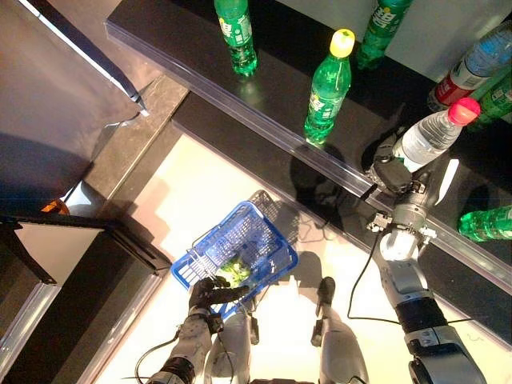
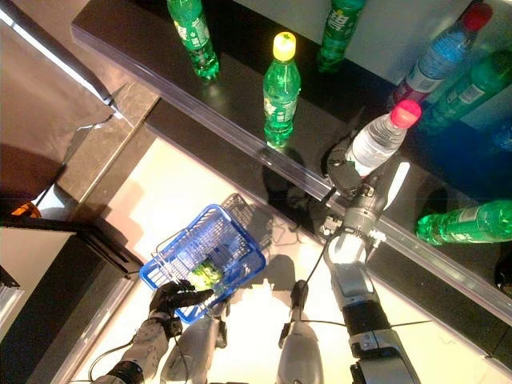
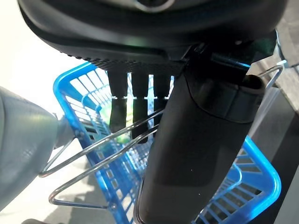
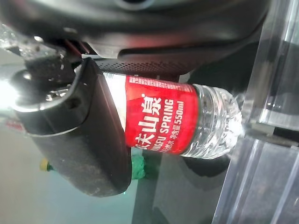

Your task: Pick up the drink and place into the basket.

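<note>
My right hand (image 1: 391,174) is closing on a clear water bottle (image 1: 432,134) with a pink cap and red label, at the front edge of the black shelf (image 1: 264,96). The right wrist view shows the thumb (image 4: 88,140) across the bottle (image 4: 187,121). My left hand (image 1: 210,293) is shut on the wire handles (image 3: 93,154) of the blue basket (image 1: 268,264), which hangs low at the left above the pale floor. A green drink (image 1: 235,270) lies in the basket.
Green bottles stand on the shelf: one with a yellow cap (image 1: 329,86), others behind (image 1: 237,36). A green bottle (image 1: 485,224) lies on its side at the right. A clear lip (image 1: 320,156) runs along the shelf's front edge. A dark counter (image 1: 64,264) is at the left.
</note>
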You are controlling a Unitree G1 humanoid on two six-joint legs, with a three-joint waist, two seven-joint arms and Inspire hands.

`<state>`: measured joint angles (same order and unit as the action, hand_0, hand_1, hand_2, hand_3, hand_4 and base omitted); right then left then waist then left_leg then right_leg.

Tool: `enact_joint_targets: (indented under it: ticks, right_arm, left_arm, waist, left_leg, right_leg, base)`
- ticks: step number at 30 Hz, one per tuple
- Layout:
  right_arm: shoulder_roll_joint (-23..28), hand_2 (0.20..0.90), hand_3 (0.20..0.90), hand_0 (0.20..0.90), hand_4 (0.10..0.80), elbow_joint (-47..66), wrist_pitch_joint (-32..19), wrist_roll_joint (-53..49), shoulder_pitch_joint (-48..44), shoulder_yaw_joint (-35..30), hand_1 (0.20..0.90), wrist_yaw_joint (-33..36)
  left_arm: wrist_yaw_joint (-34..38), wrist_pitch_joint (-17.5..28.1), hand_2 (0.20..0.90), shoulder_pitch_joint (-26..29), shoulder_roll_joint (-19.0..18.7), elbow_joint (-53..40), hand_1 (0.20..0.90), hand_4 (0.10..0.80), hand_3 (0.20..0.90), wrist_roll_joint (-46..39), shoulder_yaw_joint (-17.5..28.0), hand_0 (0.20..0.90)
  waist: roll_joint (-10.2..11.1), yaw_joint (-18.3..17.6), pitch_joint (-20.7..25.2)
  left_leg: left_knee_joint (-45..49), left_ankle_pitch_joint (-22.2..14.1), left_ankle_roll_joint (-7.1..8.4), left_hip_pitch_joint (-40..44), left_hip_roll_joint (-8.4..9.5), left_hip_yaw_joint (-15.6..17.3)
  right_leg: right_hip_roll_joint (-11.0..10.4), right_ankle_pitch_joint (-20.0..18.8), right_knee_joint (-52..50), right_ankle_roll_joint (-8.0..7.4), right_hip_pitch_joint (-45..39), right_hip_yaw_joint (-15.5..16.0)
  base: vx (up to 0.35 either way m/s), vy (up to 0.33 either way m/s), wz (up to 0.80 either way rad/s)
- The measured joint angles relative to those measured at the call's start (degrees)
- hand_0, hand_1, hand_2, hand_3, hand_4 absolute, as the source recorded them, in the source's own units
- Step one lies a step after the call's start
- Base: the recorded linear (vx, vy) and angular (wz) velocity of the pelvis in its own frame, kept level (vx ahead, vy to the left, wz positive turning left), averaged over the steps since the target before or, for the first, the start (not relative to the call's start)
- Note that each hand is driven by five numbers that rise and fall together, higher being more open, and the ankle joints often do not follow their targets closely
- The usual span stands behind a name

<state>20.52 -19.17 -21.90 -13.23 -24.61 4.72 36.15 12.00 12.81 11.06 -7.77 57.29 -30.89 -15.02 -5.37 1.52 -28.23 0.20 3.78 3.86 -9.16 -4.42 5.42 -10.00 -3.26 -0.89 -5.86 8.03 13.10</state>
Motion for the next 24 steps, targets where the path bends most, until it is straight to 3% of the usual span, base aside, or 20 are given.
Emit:
enact_joint_targets:
  ticks: [17,24]
  right_arm:
    - [0.0,0.300,0.200,0.300,0.100,-0.2,0.1,-2.6,0.3,-0.1,0.300,-0.9]
    - [-0.1,0.300,0.200,0.300,0.100,4.9,0.6,-2.5,5.5,-0.2,0.300,-3.8]
  left_arm:
    - [2.5,1.3,0.300,-0.4,0.1,-0.6,0.300,0.100,0.200,-4.2,1.2,0.300]
    - [2.5,1.5,0.300,-4.9,0.0,-10.4,0.300,0.100,0.200,-4.6,5.1,0.300]
  waist:
    - [0.2,-0.1,-0.1]
    - [0.6,-0.1,-0.1]
  left_leg:
    - [-0.4,0.2,-0.26,0.9,0.10,-0.4]
    - [-1.4,0.6,-0.35,3.5,0.23,-0.5]
  right_leg:
    - [-0.1,-0.1,0.0,-0.03,-1.1,0.5]
    - [-0.1,-0.1,0.3,-0.05,-3.5,0.7]
  base:
    - [-0.025,0.008,0.01]
    - [0.003,0.011,0.01]
